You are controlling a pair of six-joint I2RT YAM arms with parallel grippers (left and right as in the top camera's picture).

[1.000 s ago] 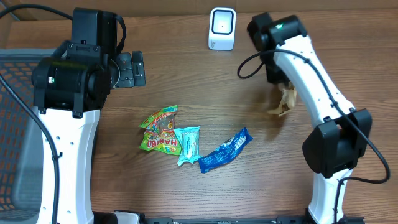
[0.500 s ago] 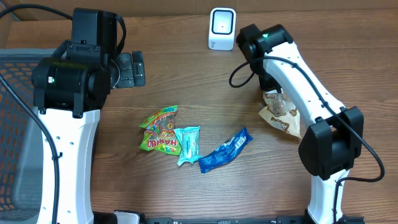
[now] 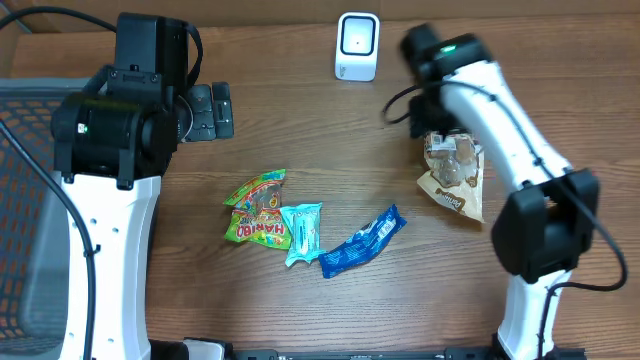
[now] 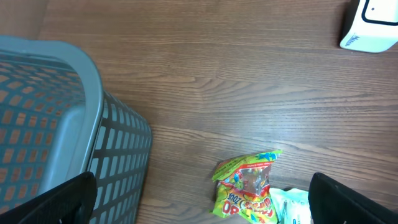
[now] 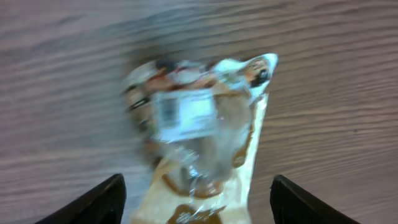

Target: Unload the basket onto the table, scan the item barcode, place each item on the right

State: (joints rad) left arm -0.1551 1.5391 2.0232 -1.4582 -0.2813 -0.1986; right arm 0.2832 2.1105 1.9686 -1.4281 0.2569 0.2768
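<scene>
My right gripper [image 5: 196, 190], jaws apart and holding nothing, hovers over a tan crinkly plastic snack bag [image 3: 452, 178], centre right overhead. It looks light, soft and slippery; I'd pinch a sealed edge.

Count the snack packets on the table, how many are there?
4. A green-yellow Haribo bag lies mid-table, a teal packet sits beside it, a blue wrapper comes next, and a brown-and-clear snack bag lies by the right arm. The arms could hide more.
</scene>
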